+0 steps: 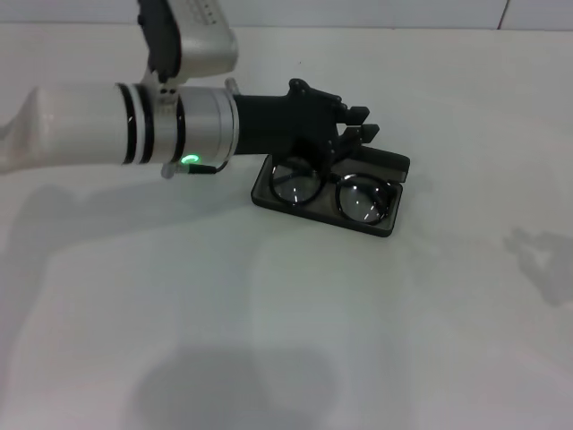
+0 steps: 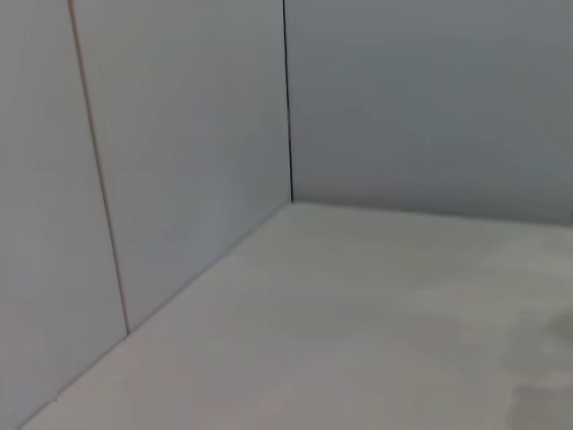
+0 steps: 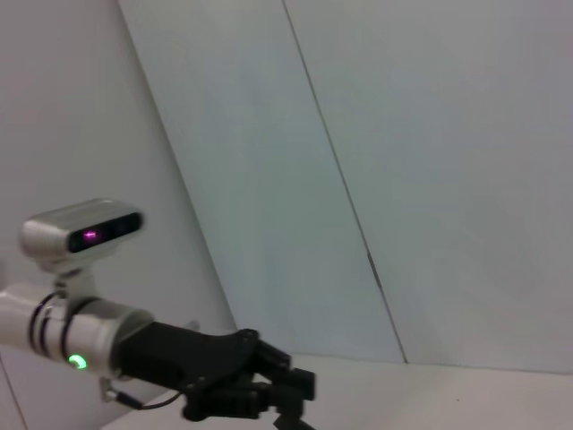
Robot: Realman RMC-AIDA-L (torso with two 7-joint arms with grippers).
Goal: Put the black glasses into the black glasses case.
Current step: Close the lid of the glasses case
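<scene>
Left arm: comes in from the left of the head view, white with black rings and a green light, reaching across the counter [image 1: 295, 305] toward the case.
Left pincer [image 1: 354, 134]: black, hanging over the back edge of the case, just above the glasses; its fingers [image 1: 358, 115] point right. They are almost closed, with a small gap between them. The right wrist view also shows this pincer [image 3: 286, 403] low in the picture, with the wrist camera above the arm.
Case [image 1: 269, 184]: black, lying open on the counter near the middle of the head view, a little toward the back; the lid stands behind, partly hidden by the pincer.
Glasses [image 1: 358, 199]: black, lying inside the open case, lenses facing up, side by side along its length. The left lens is partly under the pincer; contact between the two cannot be told.
Right arm: not seen in the head view.
Walls: the left wrist view shows only bare grey panels meeting the counter [image 2: 358, 313] in a corner.
</scene>
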